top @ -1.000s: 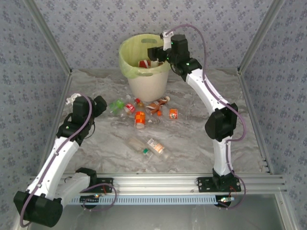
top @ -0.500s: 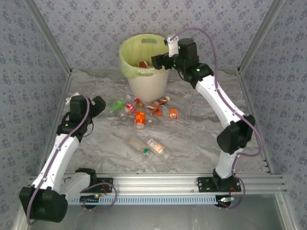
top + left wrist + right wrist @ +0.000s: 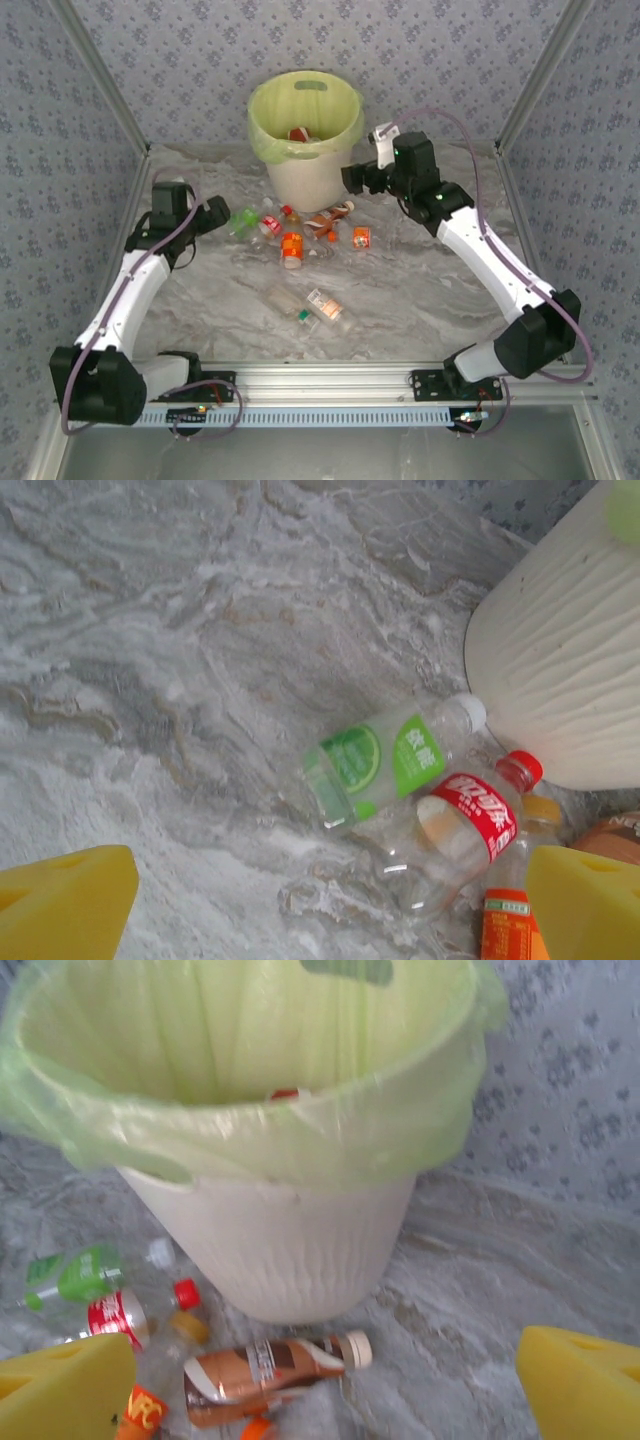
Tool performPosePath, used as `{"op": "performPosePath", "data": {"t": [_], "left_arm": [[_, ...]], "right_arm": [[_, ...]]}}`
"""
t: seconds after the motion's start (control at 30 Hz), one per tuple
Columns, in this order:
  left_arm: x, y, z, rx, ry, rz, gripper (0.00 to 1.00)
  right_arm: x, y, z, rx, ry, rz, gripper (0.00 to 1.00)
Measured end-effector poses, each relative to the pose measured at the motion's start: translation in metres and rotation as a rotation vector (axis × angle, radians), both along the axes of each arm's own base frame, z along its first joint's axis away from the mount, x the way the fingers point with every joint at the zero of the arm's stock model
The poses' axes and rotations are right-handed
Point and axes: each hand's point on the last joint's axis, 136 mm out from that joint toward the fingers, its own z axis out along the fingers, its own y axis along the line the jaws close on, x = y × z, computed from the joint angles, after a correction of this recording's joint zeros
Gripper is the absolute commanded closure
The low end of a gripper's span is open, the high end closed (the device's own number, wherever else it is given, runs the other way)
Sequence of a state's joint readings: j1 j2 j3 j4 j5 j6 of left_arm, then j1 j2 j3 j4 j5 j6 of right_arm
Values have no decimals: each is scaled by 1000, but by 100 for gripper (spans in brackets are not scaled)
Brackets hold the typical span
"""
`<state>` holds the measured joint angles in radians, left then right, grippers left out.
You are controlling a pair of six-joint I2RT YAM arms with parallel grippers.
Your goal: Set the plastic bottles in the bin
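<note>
1. Two yellow pads (image 3: 60, 900) sit cropped at the bottom corners of each wrist view. My left pincer (image 3: 325, 905) and my right pincer (image 3: 320, 1390) both gape wide, with nothing held between them.
2. One orange-label bottle (image 3: 508, 925) is cut off by the frame's lower edge beside a pad of my left pincer, its print too small to read.
3. The green-label bottle (image 3: 385, 765) and the red-label bottle (image 3: 470, 815) lie against each other on the marble table (image 3: 150, 630), just beside the bin (image 3: 560, 680). I cannot read their white characters.
4. A brown bottle (image 3: 265, 1370) with a cream cap lies on its side at the bin's foot.
5. The bin, lined with a yellow-green bag (image 3: 250, 1130), holds a red item (image 3: 298, 133) mostly hidden by the rim.
6. The remaining plastic bottles (image 3: 292, 245) lie scattered on the table before the bin.
</note>
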<state>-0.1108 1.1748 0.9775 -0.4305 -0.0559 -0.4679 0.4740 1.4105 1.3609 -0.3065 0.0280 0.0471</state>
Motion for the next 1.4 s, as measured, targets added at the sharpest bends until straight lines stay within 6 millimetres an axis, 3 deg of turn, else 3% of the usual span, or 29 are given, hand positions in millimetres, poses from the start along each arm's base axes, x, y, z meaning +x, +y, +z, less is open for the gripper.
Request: {"op": "performPosePath", "data": {"t": [0.13, 0.33, 0.7, 1.0, 1.4], "left_arm": [[23, -1, 4, 25, 24, -20, 0], [37, -8, -27, 91, 116, -114, 1], [47, -27, -66, 202, 202, -394, 1], [85, -33, -105, 246, 298, -484, 1], [97, -59, -142, 246, 388, -614, 10]], "right_arm": [[-13, -14, -20, -6, 37, -49, 0], [-28, -34, -38, -13, 51, -113, 0], [-26, -41, -37, -1, 31, -150, 0], [-26, -41, -39, 12, 33, -157, 0], [-27, -45, -35, 18, 25, -175, 0]]}}
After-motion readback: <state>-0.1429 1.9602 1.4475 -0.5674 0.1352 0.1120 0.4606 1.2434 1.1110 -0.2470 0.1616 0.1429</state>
